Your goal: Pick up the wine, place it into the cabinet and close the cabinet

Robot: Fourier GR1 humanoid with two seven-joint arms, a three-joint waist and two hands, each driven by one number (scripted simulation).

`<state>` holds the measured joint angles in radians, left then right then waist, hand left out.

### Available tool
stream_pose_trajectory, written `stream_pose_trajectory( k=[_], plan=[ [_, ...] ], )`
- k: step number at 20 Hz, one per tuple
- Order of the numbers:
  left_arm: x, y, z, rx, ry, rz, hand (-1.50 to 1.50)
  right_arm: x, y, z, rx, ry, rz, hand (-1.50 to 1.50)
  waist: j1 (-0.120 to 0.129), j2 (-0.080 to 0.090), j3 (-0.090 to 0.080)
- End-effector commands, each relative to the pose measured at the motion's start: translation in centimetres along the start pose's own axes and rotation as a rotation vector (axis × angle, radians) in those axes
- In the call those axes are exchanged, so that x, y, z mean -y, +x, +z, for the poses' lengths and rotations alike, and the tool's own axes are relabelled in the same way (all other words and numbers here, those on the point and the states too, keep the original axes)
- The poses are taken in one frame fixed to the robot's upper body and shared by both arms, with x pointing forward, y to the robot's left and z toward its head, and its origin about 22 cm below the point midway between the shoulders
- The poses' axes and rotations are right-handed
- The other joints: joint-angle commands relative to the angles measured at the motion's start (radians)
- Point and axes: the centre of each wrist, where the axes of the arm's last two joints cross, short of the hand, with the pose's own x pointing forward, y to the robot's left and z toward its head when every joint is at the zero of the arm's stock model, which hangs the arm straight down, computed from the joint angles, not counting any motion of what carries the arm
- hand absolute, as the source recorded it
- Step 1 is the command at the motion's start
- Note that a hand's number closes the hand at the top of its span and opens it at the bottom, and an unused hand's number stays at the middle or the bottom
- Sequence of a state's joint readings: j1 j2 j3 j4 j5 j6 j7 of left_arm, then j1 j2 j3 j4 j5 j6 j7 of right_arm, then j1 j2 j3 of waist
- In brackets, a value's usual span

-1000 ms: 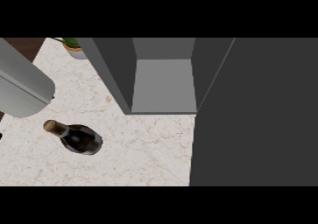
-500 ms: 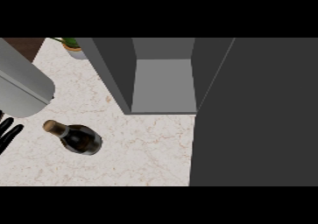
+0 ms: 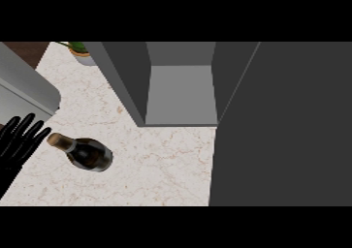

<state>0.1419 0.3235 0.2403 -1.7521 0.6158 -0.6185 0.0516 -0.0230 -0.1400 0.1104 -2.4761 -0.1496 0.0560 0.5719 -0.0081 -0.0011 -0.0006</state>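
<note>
The wine bottle (image 3: pixel 88 153) stands upright on the pale marble counter (image 3: pixel 157 164), seen from above with its tan cap toward the left. My left hand (image 3: pixel 16 141) comes in at the left edge, fingers straight and spread, just left of the bottle's cap and apart from it. The grey cabinet (image 3: pixel 182 92) stands open behind the bottle, and its inside shows nothing. Its dark door (image 3: pixel 286 126) is swung out and fills the right side of the view. My right hand does not show.
A grey rounded appliance (image 3: pixel 17 87) sits at the upper left, close behind my left hand. A small potted plant (image 3: pixel 79 49) stands at the counter's back edge, left of the cabinet.
My left hand has come up into view from the left edge and moved closer to the bottle. The bottle and cabinet door have not moved.
</note>
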Motion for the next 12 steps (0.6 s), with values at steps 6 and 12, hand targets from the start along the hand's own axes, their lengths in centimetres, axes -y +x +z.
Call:
stream_pose_trajectory(
  k=[6, 12],
  plan=[
    [-1.2, -3.5, 0.2, -0.004, 0.04, -0.013, -1.5, 0.1, 2.9, 2.8, 0.055, 0.008, -0.008, -1.5, 0.002, 0.0, 0.001],
    [-3.8, -4.8, -2.4, -0.021, 0.028, -0.017, -1.5, -0.4, 3.0, 1.5, 0.076, 0.01, -0.018, -1.5, 0.001, 0.001, 0.0]
  ],
)
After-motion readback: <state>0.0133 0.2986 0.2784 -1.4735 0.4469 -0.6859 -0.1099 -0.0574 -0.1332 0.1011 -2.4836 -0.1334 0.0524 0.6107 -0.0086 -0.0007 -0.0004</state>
